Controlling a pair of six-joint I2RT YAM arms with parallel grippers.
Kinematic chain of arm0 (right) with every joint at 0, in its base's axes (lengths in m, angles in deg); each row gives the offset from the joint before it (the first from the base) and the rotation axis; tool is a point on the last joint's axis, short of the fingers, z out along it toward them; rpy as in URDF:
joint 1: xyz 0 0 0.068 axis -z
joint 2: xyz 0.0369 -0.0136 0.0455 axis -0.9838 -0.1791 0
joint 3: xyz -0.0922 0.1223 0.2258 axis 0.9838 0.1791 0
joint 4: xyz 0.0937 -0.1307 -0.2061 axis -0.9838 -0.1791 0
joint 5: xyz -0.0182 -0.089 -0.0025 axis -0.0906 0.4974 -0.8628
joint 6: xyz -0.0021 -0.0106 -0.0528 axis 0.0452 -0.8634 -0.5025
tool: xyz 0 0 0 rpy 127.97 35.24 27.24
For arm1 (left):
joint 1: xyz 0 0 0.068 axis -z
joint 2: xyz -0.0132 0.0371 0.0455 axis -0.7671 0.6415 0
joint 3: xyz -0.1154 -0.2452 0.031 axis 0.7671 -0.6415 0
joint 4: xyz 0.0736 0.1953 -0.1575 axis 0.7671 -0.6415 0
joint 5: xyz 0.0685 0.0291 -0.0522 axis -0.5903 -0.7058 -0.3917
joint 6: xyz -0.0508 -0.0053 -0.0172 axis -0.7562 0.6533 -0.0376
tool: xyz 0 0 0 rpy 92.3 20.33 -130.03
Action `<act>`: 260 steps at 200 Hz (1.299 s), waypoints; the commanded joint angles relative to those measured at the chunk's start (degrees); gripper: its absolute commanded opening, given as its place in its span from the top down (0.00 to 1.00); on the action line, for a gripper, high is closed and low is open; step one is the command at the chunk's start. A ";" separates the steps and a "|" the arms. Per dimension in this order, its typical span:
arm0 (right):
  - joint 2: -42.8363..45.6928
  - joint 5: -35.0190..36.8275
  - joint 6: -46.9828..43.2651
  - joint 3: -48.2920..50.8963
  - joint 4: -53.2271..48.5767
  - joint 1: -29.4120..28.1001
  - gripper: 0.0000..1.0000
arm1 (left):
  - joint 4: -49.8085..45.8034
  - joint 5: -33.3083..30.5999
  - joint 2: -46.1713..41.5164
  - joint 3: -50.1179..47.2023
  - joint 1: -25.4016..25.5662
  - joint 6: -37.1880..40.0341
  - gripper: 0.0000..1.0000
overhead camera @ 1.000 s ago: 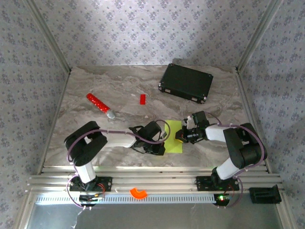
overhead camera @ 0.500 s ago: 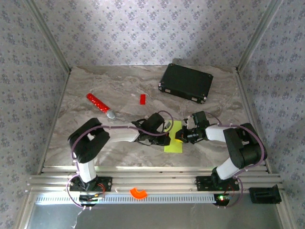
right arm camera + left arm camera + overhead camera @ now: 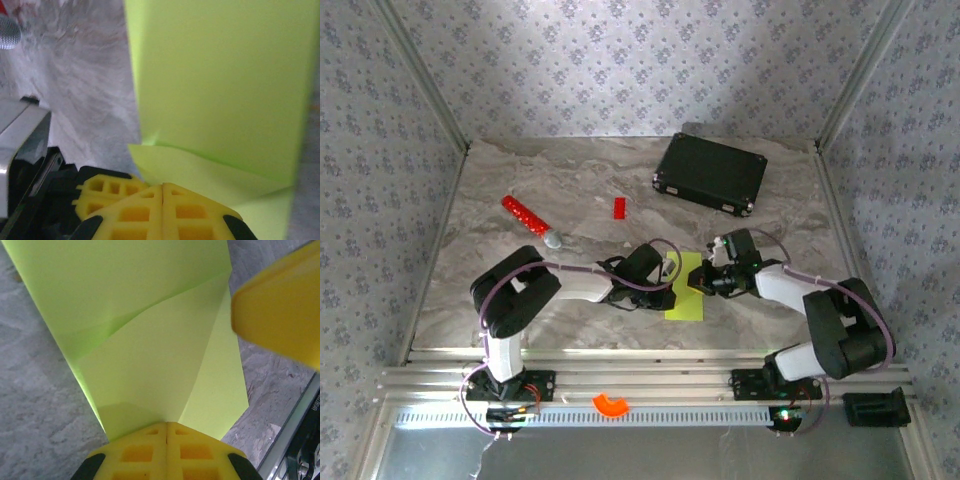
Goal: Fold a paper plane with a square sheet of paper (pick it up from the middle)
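**Both sets of fingers clenched at the lime sheet, one from each side**

Your square sheet of paper (image 3: 684, 290) lies on the table (image 3: 550, 170) in the near middle, between the two arms. From above it reads as a lime strip running away from the bases, folded narrower than a square.

Your left fingers (image 3: 162, 440) come in at the strip's left edge. They are clenched tight, the two yellow pads meeting with no gap. In the left wrist view their tips sit right on the paper's near edge. A folded flap spreads away from them along a slanting crease, and a shallow wrinkle crosses the layer beyond. Whether paper is nipped between the pads or only pressed beneath them cannot be told.

Your right fingers (image 3: 162, 200) are lifted above the opposite edge and are clenched just as tight. In the right wrist view a low folded flap lies directly in front of the tips, a little below them. The flat sheet runs on past it.

The two sets of tips face each other across the strip, close but apart.

The black case (image 3: 710, 175) sits at the far right of the table, well apart from the paper. The small red block (image 3: 619, 207) lies left of the case. The red stick (image 3: 527, 217) with its silver tip is further left. The orange ring piece (image 3: 611, 404) rests on the rail at the near edge.
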 commanded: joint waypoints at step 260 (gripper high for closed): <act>-5.10 1.78 -0.47 2.98 1.29 5.34 1.00 | -11.38 -2.19 0.54 2.03 1.07 1.47 1.00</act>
